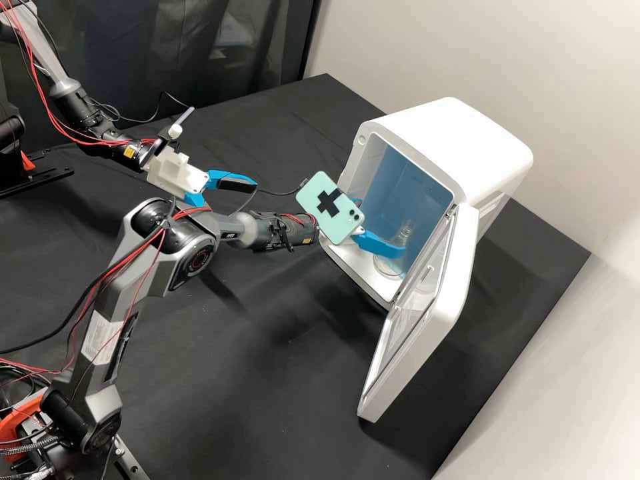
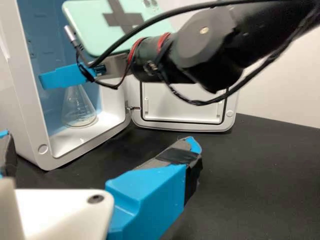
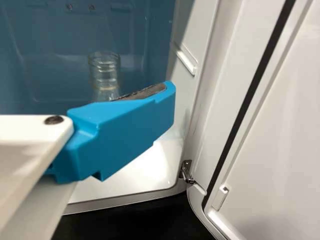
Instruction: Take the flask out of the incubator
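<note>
High view, item list: white incubator (image 1: 467, 147) at the far right end of the black bench (image 1: 267, 347), blue-lined chamber facing the arms, door (image 1: 420, 313) swung fully open and hanging toward the camera. A clear glass flask (image 1: 404, 235) stands upright on the chamber floor, near the door-side wall. The right arm reaches across, well above the bench, with a teal plate (image 1: 330, 207) bearing a black cross at its wrist. The right gripper (image 1: 387, 247) is inside the chamber at the height of the flask's neck. The left gripper (image 1: 230, 190) hangs over the bench well short of the incubator, behind the right arm.

Left wrist view, additions: left gripper jaws stand wide apart, with bare bench between them. The flask (image 2: 78, 105) shows its full conical body here, resting on the white chamber floor. The right gripper (image 2: 65, 79) crosses in front of its neck. The inner face of the door (image 2: 182, 105) sits beyond the right arm.

Right wrist view, additions: the flask's open mouth and ribbed neck (image 3: 104, 75) show against the blue back wall, just past the gripper. Whether they touch cannot be told, but the right jaws are apart. A small metal hinge (image 3: 187, 172) sits at the door's lower corner.
</note>
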